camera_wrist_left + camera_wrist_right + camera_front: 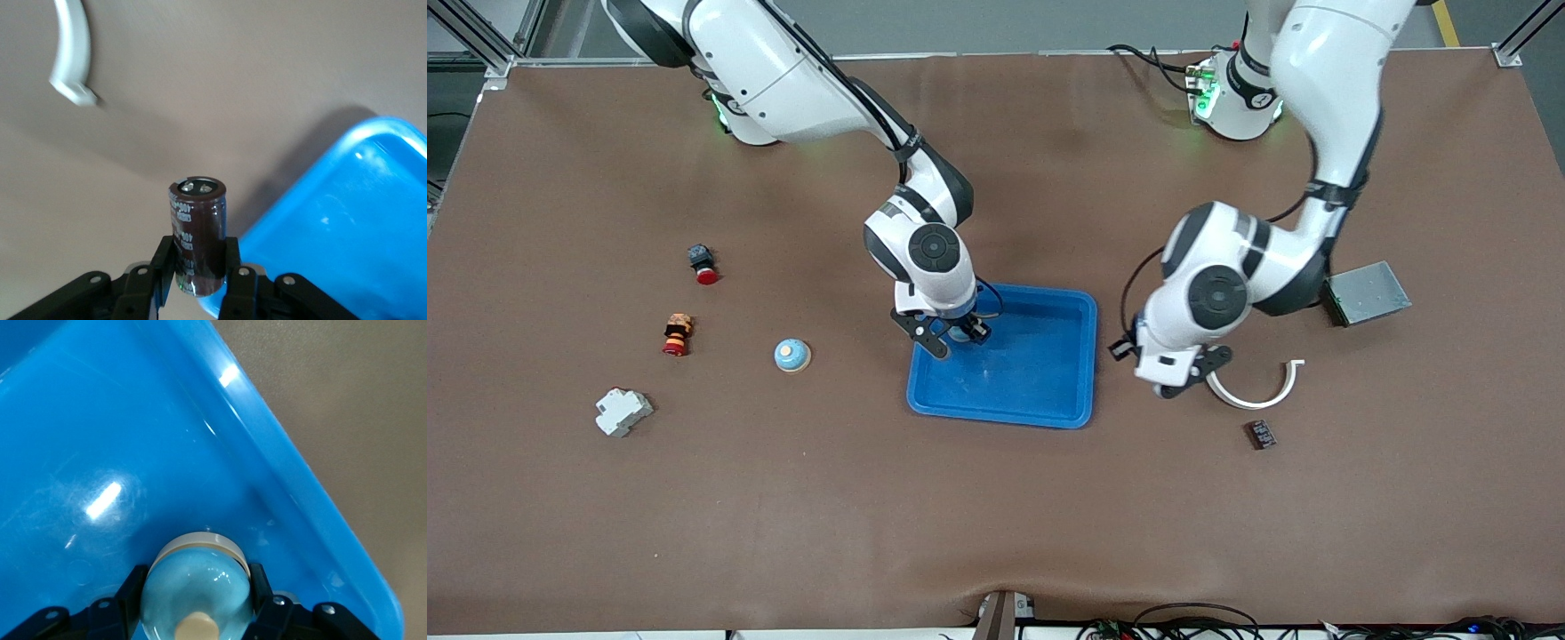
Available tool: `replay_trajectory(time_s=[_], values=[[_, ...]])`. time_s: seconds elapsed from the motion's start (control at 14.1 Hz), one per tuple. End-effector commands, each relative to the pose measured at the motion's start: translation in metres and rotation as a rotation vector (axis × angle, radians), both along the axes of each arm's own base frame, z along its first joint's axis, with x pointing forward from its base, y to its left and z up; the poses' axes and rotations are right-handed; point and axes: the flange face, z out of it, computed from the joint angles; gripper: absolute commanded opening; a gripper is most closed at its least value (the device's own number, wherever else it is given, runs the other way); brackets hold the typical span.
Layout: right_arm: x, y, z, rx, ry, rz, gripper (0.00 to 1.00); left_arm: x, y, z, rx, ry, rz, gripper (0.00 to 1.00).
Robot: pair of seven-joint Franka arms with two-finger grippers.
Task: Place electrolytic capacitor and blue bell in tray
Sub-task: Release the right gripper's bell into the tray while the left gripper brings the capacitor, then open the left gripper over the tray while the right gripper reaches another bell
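Brown mat table (996, 516), cables along its near edge. Nearest items: small dark chip (1260, 434), white block (623, 412), white curved strip (1258, 391). Blue tray (1040, 391) sits mid-table, nothing lying loose in it. Right gripper (958, 336) is over the tray, clenched on a blue bell (197, 590). Left gripper (199, 280) is over the mat just beside the tray, toward the left arm's end, grasping the capacitor (197, 240). A second bell (791, 355) rests on the mat toward the right arm's end. Farther: two red buttons (678, 335) (703, 264), metal box (1368, 292).
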Motion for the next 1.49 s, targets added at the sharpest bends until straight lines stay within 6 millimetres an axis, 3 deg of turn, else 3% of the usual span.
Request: replay_trajectory(time_s=[0.0, 0.28, 0.43, 0.5, 0.64, 0.78, 0.92, 1.14, 1.42], values=[[0.009, 0.001, 0.001, -0.004, -0.026, -0.036, 1.0, -0.007, -0.044, -0.015, 0.012, 0.014, 0.055, 0.0], [0.024, -0.003, 0.025, -0.017, -0.021, -0.043, 1.0, -0.02, -0.067, -0.044, 0.025, 0.025, 0.124, 0.0], [0.04, -0.02, 0.046, -0.053, 0.001, -0.022, 1.0, -0.028, -0.079, -0.062, 0.032, 0.025, 0.153, 0.0], [0.047, -0.034, 0.072, -0.06, -0.002, 0.066, 1.0, -0.029, -0.085, -0.069, 0.023, 0.01, 0.165, 0.0], [0.064, -0.071, 0.101, -0.075, 0.005, 0.162, 1.0, -0.029, -0.089, -0.073, 0.013, -0.003, 0.206, 0.0], [0.07, -0.114, 0.122, -0.078, -0.007, 0.232, 1.0, -0.03, -0.09, -0.076, 0.017, 0.001, 0.223, 0.0], [0.067, -0.172, 0.135, -0.079, -0.023, 0.314, 1.0, -0.029, -0.09, -0.081, 0.018, 0.003, 0.226, 0.0], [0.048, -0.249, 0.115, -0.064, -0.077, 0.409, 1.0, -0.035, -0.103, -0.082, 0.014, -0.007, 0.258, 0.0], [0.035, -0.284, 0.088, -0.056, -0.095, 0.454, 1.0, -0.036, -0.103, -0.087, 0.022, -0.001, 0.271, 0.0]])
